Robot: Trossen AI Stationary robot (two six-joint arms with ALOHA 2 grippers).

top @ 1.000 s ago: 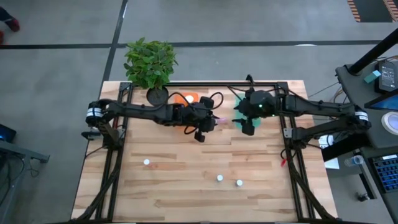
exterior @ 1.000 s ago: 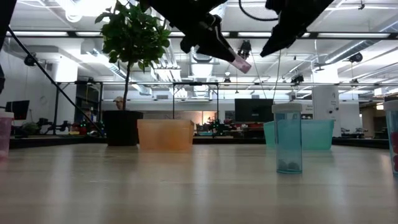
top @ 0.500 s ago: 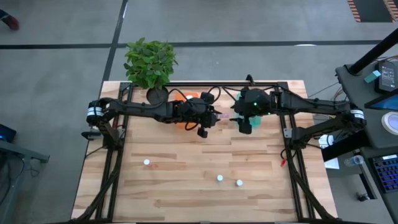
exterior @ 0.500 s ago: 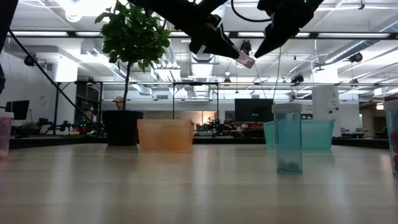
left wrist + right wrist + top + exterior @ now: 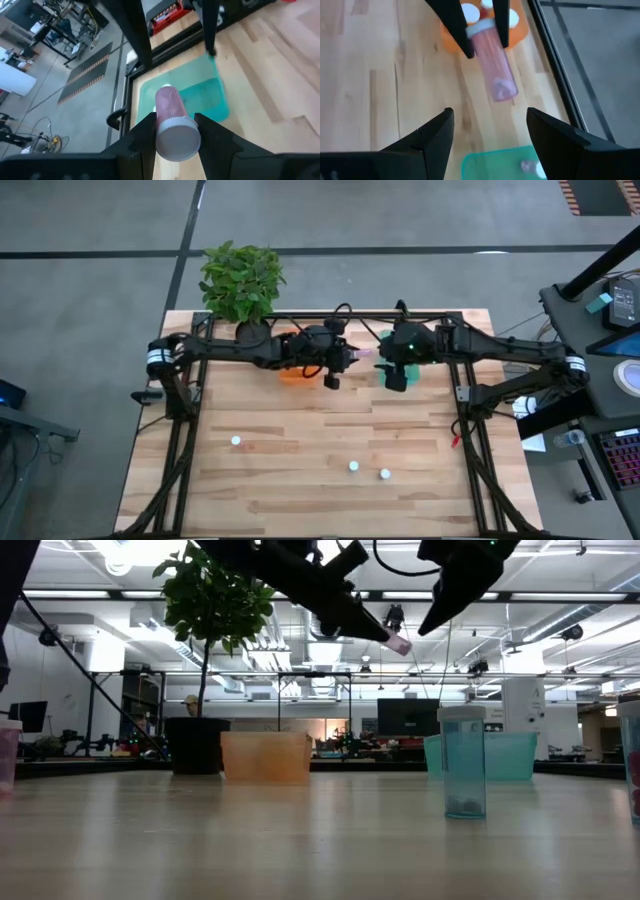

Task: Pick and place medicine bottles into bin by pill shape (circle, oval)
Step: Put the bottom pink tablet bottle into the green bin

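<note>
High view straight down over table (image 5: 300, 430); low view level along it; wrist views close, sharing teal tub (image 5: 200, 95).

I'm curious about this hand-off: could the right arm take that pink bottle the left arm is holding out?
Probably yes. The right end effector is open, facing the translucent pink bottle held by the left end effector, with nothing between them.

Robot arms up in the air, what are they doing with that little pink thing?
The left gripper is holding a small pink see-through medicine bottle with a white cap sideways, high above the wooden table. The right gripper faces it with its fingers open, not touching it, so this looks like a handover. Below sit the orange plastic tub, with some white-capped bottles in it, and the teal-green plastic tub. Three more white-capped bottles wait on the table.
</note>
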